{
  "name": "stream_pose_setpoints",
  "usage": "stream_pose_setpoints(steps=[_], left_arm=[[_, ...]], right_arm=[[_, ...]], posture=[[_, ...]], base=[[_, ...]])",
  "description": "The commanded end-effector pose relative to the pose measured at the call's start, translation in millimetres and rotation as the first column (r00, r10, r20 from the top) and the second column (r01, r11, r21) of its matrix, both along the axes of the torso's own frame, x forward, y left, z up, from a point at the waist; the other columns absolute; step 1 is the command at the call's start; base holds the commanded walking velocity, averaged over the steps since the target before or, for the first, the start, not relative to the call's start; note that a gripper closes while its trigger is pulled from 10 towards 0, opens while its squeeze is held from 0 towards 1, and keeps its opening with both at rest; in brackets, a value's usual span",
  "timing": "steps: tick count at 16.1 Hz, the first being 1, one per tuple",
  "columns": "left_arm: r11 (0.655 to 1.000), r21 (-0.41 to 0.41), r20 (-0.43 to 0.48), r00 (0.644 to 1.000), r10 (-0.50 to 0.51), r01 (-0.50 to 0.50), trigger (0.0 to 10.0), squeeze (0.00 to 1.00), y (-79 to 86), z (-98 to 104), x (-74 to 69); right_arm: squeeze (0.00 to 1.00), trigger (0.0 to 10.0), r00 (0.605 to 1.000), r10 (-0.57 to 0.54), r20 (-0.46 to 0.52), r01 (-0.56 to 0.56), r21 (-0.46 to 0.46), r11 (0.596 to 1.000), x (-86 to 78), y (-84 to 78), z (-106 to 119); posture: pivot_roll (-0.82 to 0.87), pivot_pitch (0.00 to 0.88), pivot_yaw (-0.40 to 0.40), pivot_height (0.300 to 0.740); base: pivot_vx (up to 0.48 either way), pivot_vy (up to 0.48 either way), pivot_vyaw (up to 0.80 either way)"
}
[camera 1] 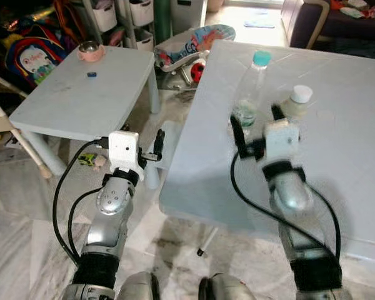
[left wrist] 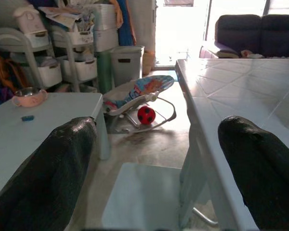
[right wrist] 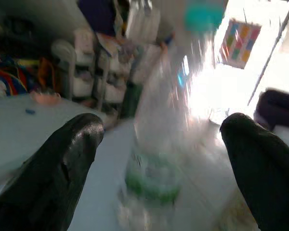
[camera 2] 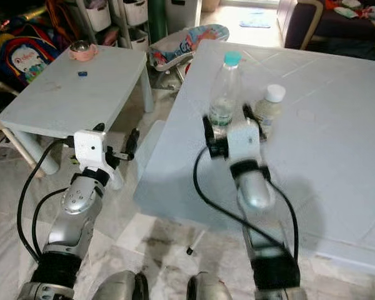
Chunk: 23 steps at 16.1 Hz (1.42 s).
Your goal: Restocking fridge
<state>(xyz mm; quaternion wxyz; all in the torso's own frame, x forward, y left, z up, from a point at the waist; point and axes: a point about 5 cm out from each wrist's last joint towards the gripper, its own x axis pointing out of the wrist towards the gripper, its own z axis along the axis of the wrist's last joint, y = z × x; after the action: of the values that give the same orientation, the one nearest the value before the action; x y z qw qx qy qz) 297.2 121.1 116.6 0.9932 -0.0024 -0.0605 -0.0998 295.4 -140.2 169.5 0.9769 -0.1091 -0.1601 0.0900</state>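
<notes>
Right wrist view: right gripper (right wrist: 156, 144) wide open, clear bottle (right wrist: 159, 139) with teal cap between the fingers, not yet touched. Standing upright on the big white table (camera 1: 337, 181), near a small white-capped bottle (camera 1: 297, 103). Probably light, smooth, squashy; best held around the middle. Left gripper (left wrist: 159, 173) open, holding nothing.

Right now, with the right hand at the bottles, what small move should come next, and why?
Probably ease the right hand forward, then close. Its open fingers already flank the teal-capped bottle standing upright on the table, apparently without touching it; the white-capped bottle stands close beside.
</notes>
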Motion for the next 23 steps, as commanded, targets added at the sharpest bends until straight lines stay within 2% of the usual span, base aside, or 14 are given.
stream_pose_setpoints(steps=[1,4,8,9,11,13,14,15,19,23], left_arm=[[1.0,0.0,0.012,1.0,-0.007,0.007,10.0,0.0,0.9,2.9,-0.6],[1.0,-0.003,0.011,1.0,-0.007,0.007,10.0,0.0,0.7,3.0,-0.8],[1.0,-0.006,0.011,1.0,-0.008,0.008,10.0,0.0,-0.1,3.3,-0.2],[1.0,-0.006,0.01,1.0,-0.007,0.008,10.0,0.0,-0.2,3.2,-0.2],[1.0,-0.007,0.01,1.0,-0.008,0.008,10.0,0.0,-0.4,3.1,-0.2],[1.0,-0.006,0.012,1.0,-0.008,0.008,10.0,0.0,-0.9,3.2,-0.4],[1.0,-0.007,0.011,1.0,-0.008,0.008,10.0,0.0,-0.9,3.1,-0.4],[1.0,-0.007,0.01,1.0,-0.009,0.009,10.0,0.0,-0.9,3.1,-0.3],[1.0,-0.005,0.012,1.0,-0.014,0.015,10.0,0.0,-1.8,3.3,0.3],[1.0,-0.002,0.008,1.0,-0.014,0.014,10.0,0.0,-1.8,2.9,0.2]], right_arm=[[0.0,10.0,0.998,0.035,0.06,-0.035,0.006,0.999,1.1,6.0,18.1],[0.0,10.0,0.991,0.059,0.117,-0.057,-0.02,0.998,6.8,8.9,35.3],[0.0,10.0,0.99,0.025,0.142,-0.024,-0.009,1.0,22.6,-4.2,51.6],[0.98,10.0,0.988,0.02,0.152,-0.019,-0.007,1.0,24.7,-6.0,54.7],[1.0,10.0,0.987,0.001,0.161,-0.002,0.006,1.0,28.0,-9.2,58.1],[1.0,10.0,0.986,-0.035,0.16,0.029,0.04,0.999,31.7,-14.8,60.4],[0.04,10.0,0.985,-0.047,0.168,0.042,0.036,0.998,34.2,-17.9,63.4],[0.0,10.0,0.984,-0.049,0.17,0.044,0.034,0.998,35.0,-18.6,64.2],[0.0,10.0,0.984,-0.057,0.171,0.051,0.04,0.998,43.6,-23.4,70.1],[0.0,10.0,0.994,-0.062,0.085,0.051,0.125,0.991,55.8,-25.2,68.7]], posture=[[-0.03,0.091,0.013,0.74],[-0.03,0.096,0.012,0.74],[-0.02,0.098,0.01,0.74],[-0.02,0.098,0.009,0.74],[-0.02,0.099,0.01,0.74],[-0.02,0.098,0.01,0.74],[-0.02,0.098,0.013,0.74],[-0.02,0.098,0.013,0.74],[-0.02,0.1,0.015,0.74],[-0.01,0.101,0.013,0.74]], base=[[0.0,0.0,0.0],[0.0,0.0,0.0],[0.0,0.0,0.0],[0.0,0.0,0.0],[0.0,0.0,0.0],[0.0,0.0,0.0],[0.0,0.0,0.0],[0.0,0.0,0.0],[0.0,0.0,0.0],[0.0,0.0,0.0]])
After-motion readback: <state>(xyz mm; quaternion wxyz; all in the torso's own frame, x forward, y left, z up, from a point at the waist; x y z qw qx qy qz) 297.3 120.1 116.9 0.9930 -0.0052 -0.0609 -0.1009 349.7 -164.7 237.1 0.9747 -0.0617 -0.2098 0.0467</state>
